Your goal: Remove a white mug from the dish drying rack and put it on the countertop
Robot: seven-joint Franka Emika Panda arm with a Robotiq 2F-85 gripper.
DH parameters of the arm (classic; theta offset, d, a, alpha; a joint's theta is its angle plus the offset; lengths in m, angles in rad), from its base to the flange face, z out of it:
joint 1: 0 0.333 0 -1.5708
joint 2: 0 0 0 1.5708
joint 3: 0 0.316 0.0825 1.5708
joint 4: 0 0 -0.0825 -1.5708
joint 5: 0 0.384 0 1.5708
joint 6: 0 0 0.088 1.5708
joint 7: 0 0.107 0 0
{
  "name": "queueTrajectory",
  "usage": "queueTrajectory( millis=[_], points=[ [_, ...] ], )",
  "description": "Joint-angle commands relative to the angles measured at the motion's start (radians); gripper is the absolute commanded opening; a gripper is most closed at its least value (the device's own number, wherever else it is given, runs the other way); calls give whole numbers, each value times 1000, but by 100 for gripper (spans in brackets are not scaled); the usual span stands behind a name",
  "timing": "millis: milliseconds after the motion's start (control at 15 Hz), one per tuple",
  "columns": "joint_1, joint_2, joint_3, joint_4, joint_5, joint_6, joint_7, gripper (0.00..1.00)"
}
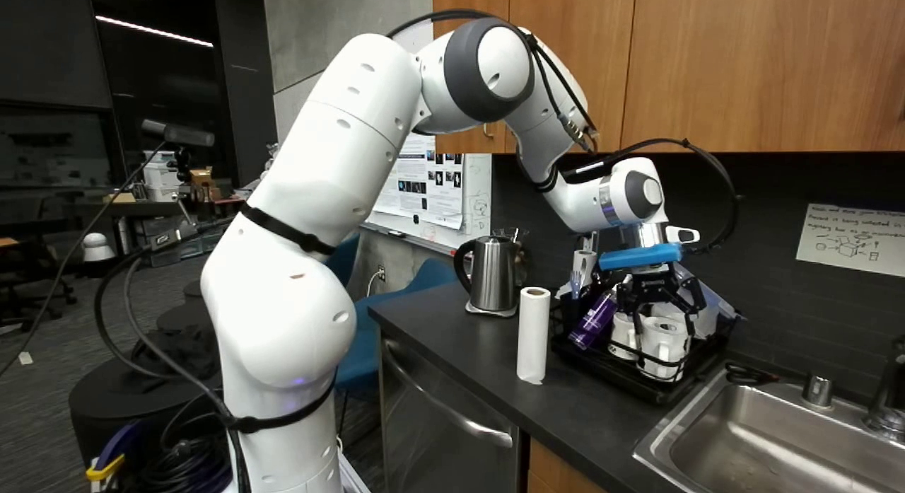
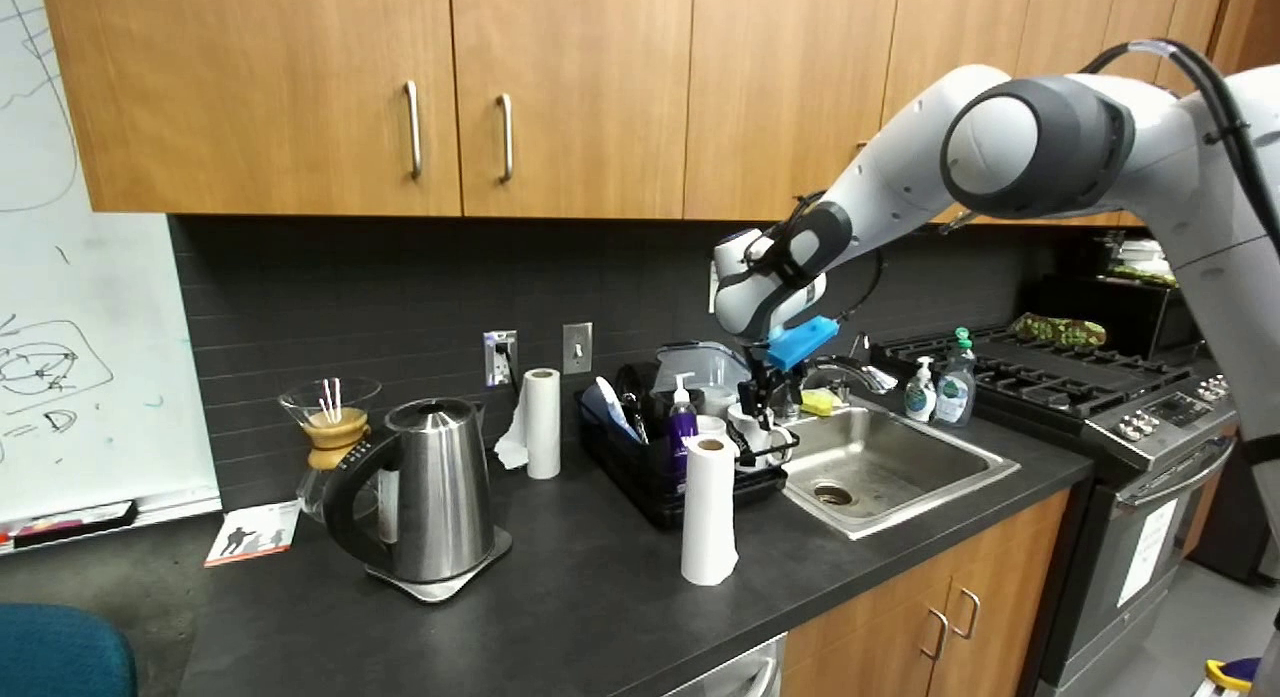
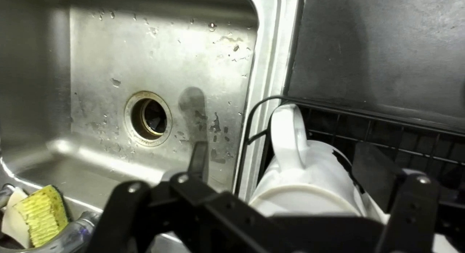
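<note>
The white mug (image 3: 314, 169) is sitting in the dish rack (image 2: 625, 477), at the end by the sink (image 3: 276, 46), apparently bottom up, so its long axis is running roughly upright; any slight tilt I cannot tell; the gripper (image 1: 664, 330) is hanging right over it, jaws standing wide and pinching nothing; only one arm (image 1: 304, 160) is working here, so which is nearer is not in question; the wrist view is showing the mug off-centre in the gap: the rack-side finger (image 3: 376, 169) is lying just beside its wall, the sink-side finger (image 3: 198, 160) is standing well apart, out past the wire rail (image 3: 247, 137); the handle (image 3: 284, 137) is pointing towards the front of the countertop (image 2: 570, 597), across the line of closing, so the squeeze should be landing on the walls; a small shift rackwards looks useful first, though a second mug (image 1: 622, 335) is crowding that side; depth I cannot judge, so the sink-side finger may be catching the rail on its way in; my reading: grasp pending, lifting and setting down remaining.
</note>
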Motion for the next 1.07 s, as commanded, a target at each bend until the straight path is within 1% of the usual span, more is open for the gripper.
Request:
queueTrajectory(
  millis=[0,267,733,800,867,1000],
  points=[
    [-10,43,30,32,44,-7,-36,100],
    [-16,83,40,49,85,-13,-52,100],
    [-33,120,28,93,89,-22,-67,100],
    [-36,123,27,100,89,-23,-68,86],
    [-39,124,27,105,90,-23,-69,74],
    [-42,125,28,117,91,-27,-71,61]
  ],
)
